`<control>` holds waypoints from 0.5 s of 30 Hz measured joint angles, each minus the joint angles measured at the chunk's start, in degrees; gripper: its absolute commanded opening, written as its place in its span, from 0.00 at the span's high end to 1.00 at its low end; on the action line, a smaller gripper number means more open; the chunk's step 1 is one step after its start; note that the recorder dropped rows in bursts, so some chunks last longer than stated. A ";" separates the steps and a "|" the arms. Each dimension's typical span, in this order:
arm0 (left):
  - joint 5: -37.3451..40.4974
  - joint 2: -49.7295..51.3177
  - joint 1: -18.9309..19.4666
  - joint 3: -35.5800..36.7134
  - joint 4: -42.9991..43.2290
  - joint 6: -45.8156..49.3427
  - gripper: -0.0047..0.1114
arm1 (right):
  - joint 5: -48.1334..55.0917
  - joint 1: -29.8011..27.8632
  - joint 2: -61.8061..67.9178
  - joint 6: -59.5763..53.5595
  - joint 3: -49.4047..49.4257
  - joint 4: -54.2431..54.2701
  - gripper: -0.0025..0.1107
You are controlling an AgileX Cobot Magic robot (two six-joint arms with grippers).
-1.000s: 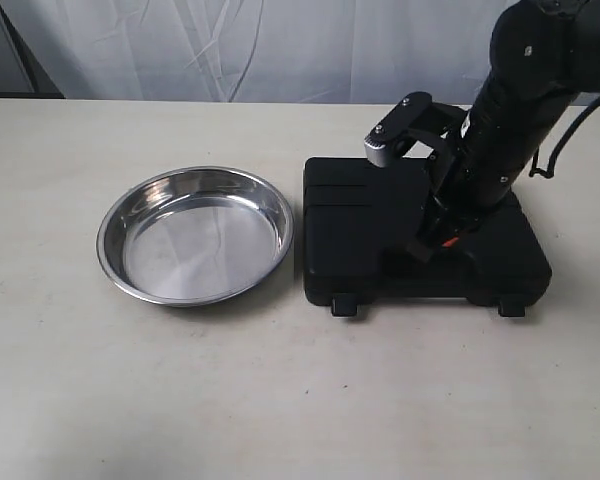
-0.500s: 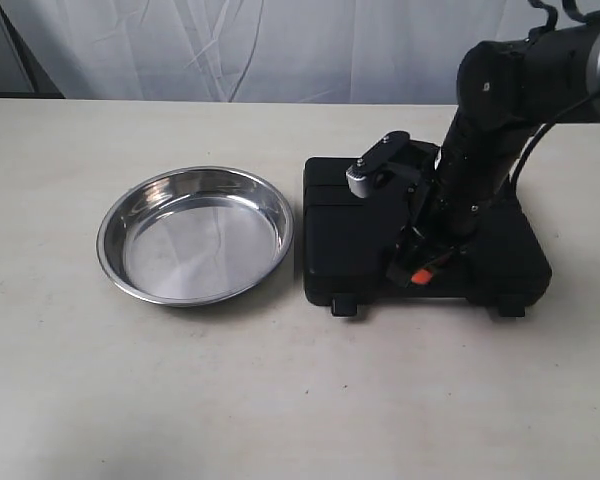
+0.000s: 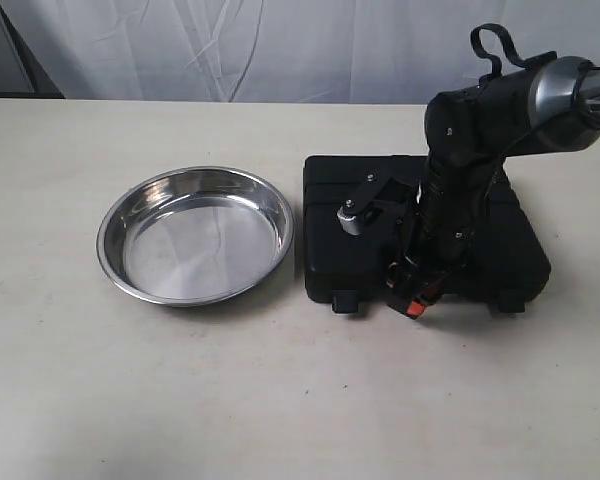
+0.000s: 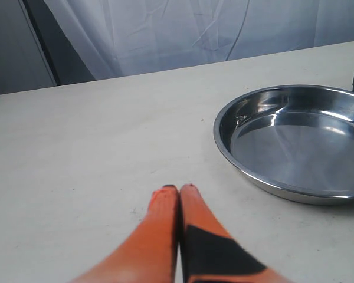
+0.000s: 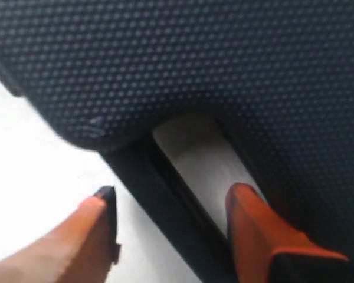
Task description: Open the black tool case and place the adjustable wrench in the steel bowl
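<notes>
The black tool case (image 3: 345, 215) lies closed on the table, right of the steel bowl (image 3: 195, 235), which holds nothing. My right gripper (image 3: 412, 295) hangs over the case's front edge, between its two latches. In the right wrist view the right gripper (image 5: 172, 197) is open, its orange fingers astride the case's handle bar (image 5: 165, 206), one fingertip in the handle cut-out. The textured lid (image 5: 194, 59) fills the top and right of that view. The adjustable wrench is hidden. My left gripper (image 4: 178, 190) is shut on nothing, high over bare table beside the bowl (image 4: 301, 141).
The left latch (image 3: 345, 302) and the right latch (image 3: 510, 305) stick out from the case's front edge. A white curtain (image 3: 280, 50) hangs behind the table. The right arm (image 3: 480, 130) leans over the case lid.
The right arm has moved almost straight down, bringing its gripper to the front edge at the handle. Bowl and case have not moved.
</notes>
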 measured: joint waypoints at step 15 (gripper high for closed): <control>0.00 0.00 0.00 0.00 0.00 0.00 0.96 | -0.23 0.13 -0.47 1.03 0.00 -0.66 0.53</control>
